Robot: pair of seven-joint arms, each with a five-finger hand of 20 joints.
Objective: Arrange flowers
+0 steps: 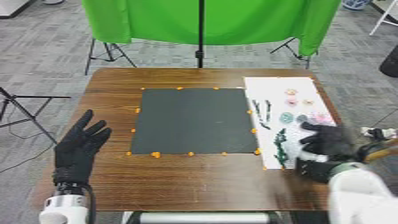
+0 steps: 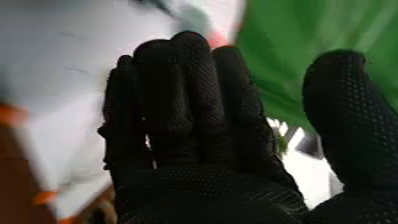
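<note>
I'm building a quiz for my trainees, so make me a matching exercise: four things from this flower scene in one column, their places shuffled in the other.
Things
1. Dark mat
2. Pink flowers
3. Green cloth
4. Left hand

Places
A. Beyond the far edge of the table
B. Over the table, left of the mat
C. In the middle of the table
D. On the white sheet, right of the mat

Pairs: 1-C, 2-D, 3-A, 4-B

flowers (image 1: 291, 102) 4 | round leaves (image 1: 286, 118) 2 | sprigs (image 1: 281, 145) 3 | mat (image 1: 193, 120) 1 | sheet (image 1: 266, 85) 1
</note>
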